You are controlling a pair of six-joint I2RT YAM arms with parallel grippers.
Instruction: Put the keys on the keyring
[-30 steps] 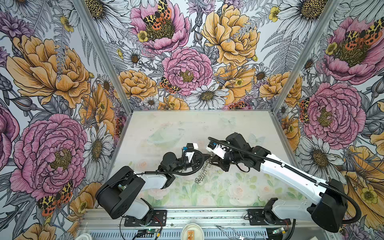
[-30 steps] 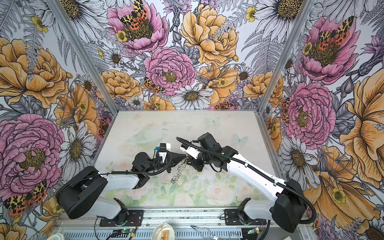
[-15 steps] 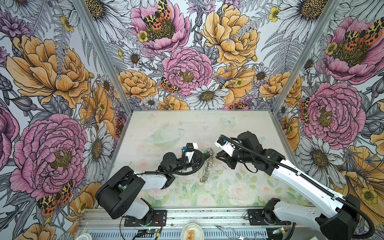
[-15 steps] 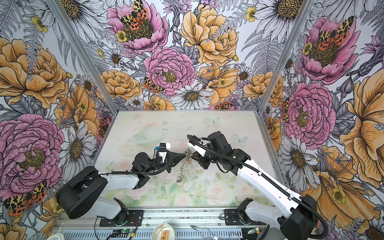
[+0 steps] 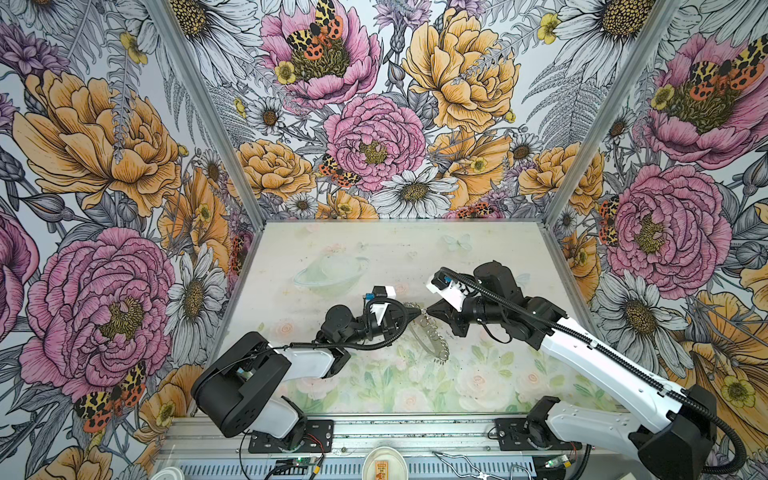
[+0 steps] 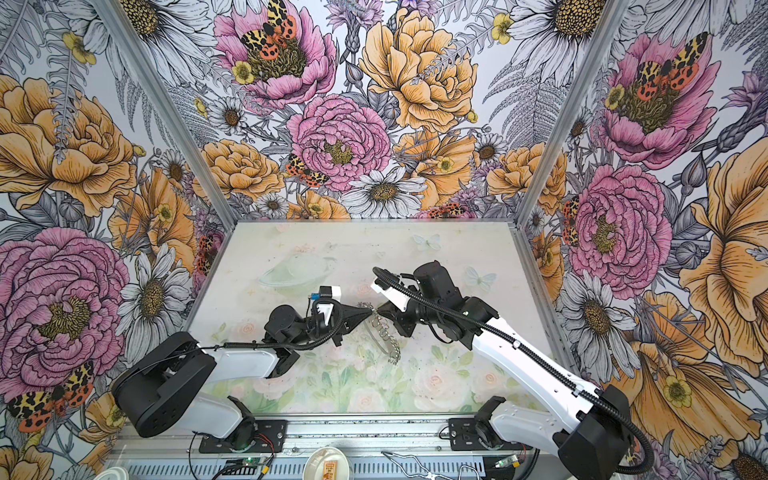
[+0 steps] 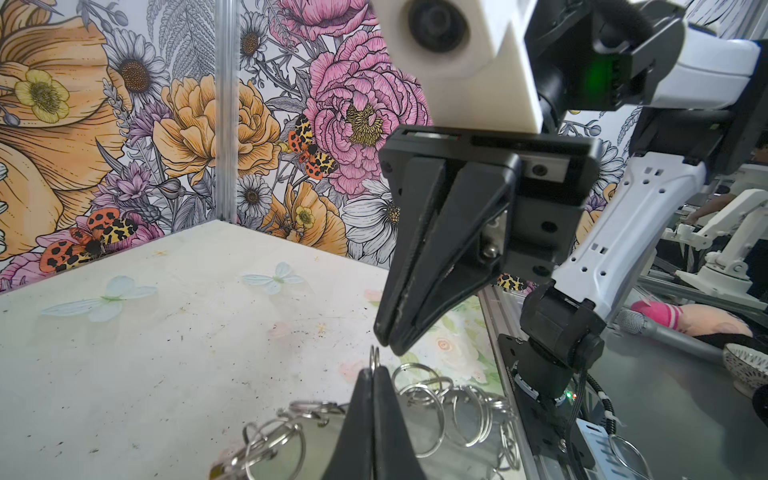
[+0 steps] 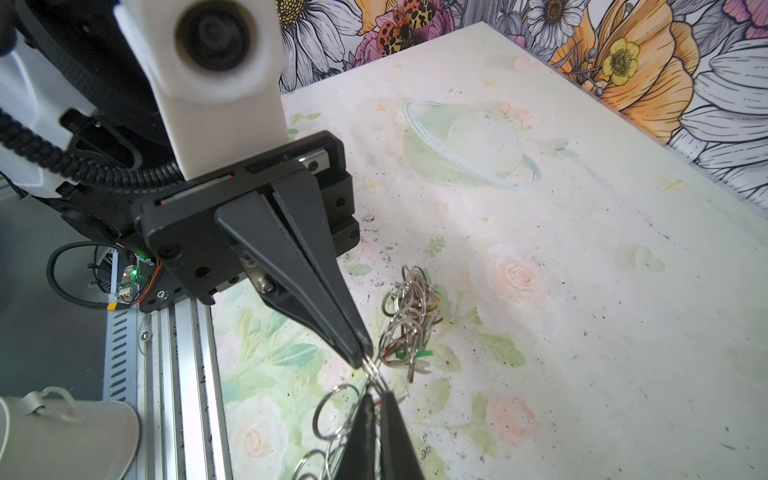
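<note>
My left gripper (image 7: 374,376) is pinched tight on one small silver loop at the edge of the keyring (image 5: 434,337); the ring hangs from it, edge-on, down toward the table (image 5: 353,249), between my two arms; my right gripper (image 8: 376,397) is closed too, and I think it nips the same loop, though the tips hide it; some keys (image 8: 419,354) with green and red tops sit among the loops; the ring is light, hard and shiny, so it can slip and swing; the best place to hold is a thin loop, deep in the tips, and I should pull softly.
</note>
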